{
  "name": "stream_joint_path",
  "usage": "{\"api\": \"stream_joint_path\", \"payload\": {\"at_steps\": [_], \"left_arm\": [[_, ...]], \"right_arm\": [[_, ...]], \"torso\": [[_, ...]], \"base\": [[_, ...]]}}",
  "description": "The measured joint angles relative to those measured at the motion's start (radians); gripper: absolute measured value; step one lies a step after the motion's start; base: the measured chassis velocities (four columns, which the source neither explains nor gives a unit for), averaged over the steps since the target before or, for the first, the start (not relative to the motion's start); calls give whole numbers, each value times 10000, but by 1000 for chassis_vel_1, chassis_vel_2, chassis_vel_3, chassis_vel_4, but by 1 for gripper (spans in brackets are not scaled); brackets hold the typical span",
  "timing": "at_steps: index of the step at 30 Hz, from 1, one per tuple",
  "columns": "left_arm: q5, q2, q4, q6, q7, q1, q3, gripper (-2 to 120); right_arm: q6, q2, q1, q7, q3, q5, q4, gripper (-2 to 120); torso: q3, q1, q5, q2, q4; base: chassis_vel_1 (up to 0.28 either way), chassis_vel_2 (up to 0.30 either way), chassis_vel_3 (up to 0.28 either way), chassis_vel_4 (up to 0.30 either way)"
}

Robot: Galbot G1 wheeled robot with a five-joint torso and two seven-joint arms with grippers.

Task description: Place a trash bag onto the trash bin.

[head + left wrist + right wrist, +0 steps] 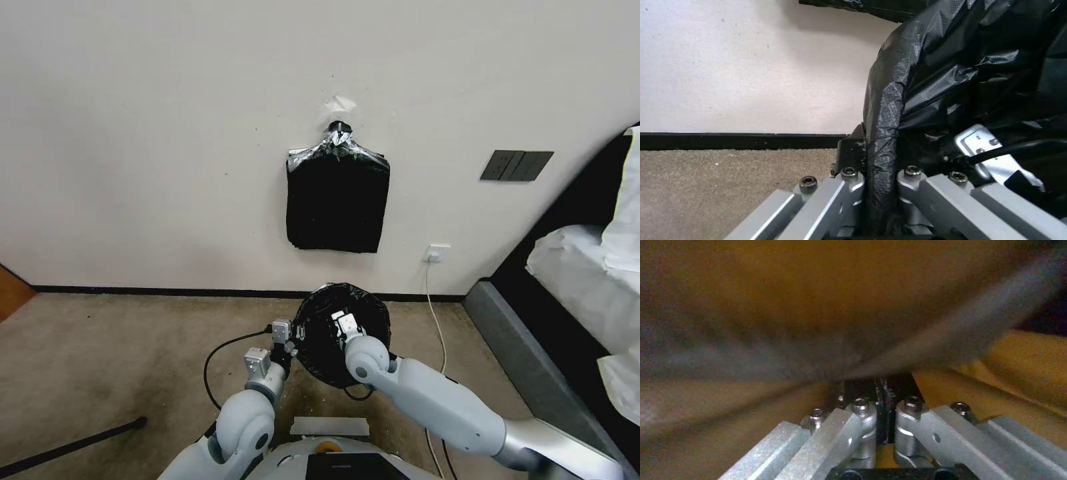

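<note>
The black trash bag (327,347) is spread into a round open mouth low on the carpet by the wall. My left gripper (297,337) is at its left edge. In the left wrist view my left gripper (881,173) is shut on the bag's rolled rim (882,110). My right gripper (342,320) reaches down into the bag's mouth. In the right wrist view my right gripper (882,400) is shut on a thin fold of black film amid blurred surroundings. The bag hides the trash bin.
A flat black bundle of bags (338,197) hangs on the wall above. A bed (580,280) stands close on the right. A white cable (437,320) runs down from a socket, a black cable (217,357) loops left, and a dark pole (73,443) lies at lower left.
</note>
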Motion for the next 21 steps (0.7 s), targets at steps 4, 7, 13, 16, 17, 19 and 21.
{"api": "stream_joint_path", "payload": {"at_steps": [4,7,13,16,17,19,21], "left_arm": [[-29,11,-46,0,-1,33,-21,1],[-41,17,-65,0,-1,48,-28,1],[-87,33,-119,0,-1,74,-45,1],[-127,47,-143,0,-2,100,-54,1],[-127,47,-143,0,-2,100,-54,1],[-193,65,-183,5,-5,130,-71,1],[-226,69,-202,11,-7,146,-81,1]], "right_arm": [[2,29,-5,-3,19,-24,-94,0],[4,35,-17,-8,39,-34,-129,0],[9,35,-85,-20,108,-61,-173,0],[12,35,-115,-41,145,-99,-227,0],[12,35,-115,-41,145,-99,-227,0],[15,36,-144,-76,157,-170,-310,0],[15,36,-151,-85,158,-185,-327,0]], "torso": [[0,0,1,0,0],[0,0,0,0,0],[-1,0,0,0,0],[-1,0,0,0,0],[-1,0,0,0,0],[-1,1,0,0,0],[-1,0,0,0,0]], "base": [[0,0,0,0],[0,0,0,0],[0,0,0,0],[0,0,0,0],[0,0,0,0],[0,0,0,0],[0,0,0,0]]}}
